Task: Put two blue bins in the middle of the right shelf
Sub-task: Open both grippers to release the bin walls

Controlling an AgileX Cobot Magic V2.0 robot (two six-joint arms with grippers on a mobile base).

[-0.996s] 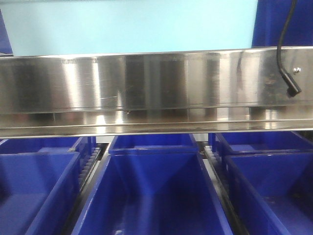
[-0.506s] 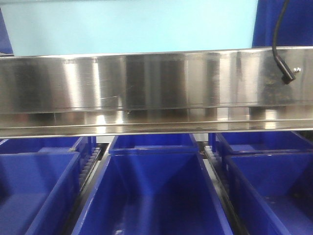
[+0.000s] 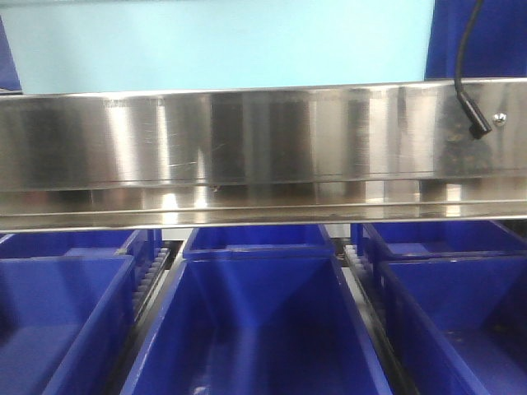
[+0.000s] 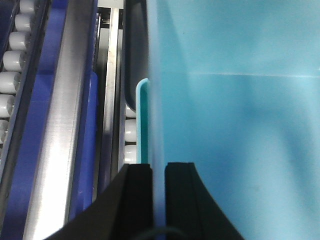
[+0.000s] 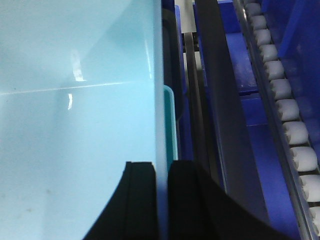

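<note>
I am clamping my left gripper (image 4: 159, 200) and my right gripper (image 5: 162, 200) on opposite side walls of the pale blue bin (image 3: 222, 41), which is showing just above the stainless shelf rail (image 3: 247, 140).

pale bin (image 3: 222, 41) and black cable (image 3: 471, 66) run off the top edge.

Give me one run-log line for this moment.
left gripper: shut on pale blue bin left wall | right gripper: shut on right wall | bin: shows above steel shelf rail | dark blue bins: below rail
</note>
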